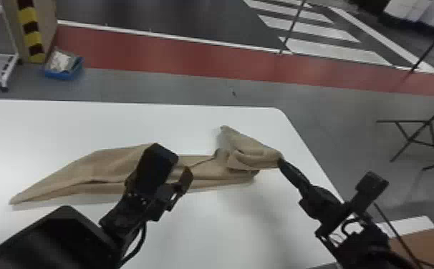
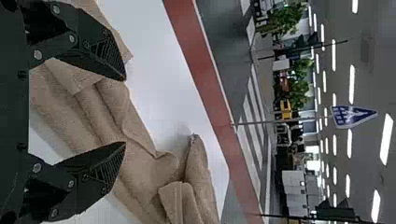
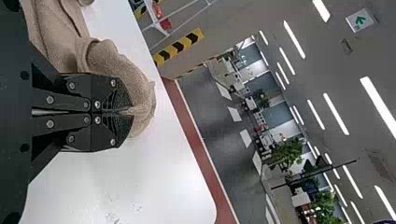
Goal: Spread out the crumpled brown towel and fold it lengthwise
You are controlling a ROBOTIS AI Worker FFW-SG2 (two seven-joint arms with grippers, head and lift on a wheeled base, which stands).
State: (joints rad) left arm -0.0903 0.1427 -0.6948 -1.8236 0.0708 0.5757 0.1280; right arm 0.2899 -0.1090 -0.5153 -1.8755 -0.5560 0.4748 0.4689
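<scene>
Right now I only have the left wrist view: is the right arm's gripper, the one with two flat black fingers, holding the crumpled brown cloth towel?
Observer: Yes, in the right wrist view the right gripper is shut on a bunched edge of the towel.
Operator: Good. And how does the towel finish on the robot's left side?
Observer: In the head view it narrows to a pointed end that lies on the white rectangular table.
</scene>
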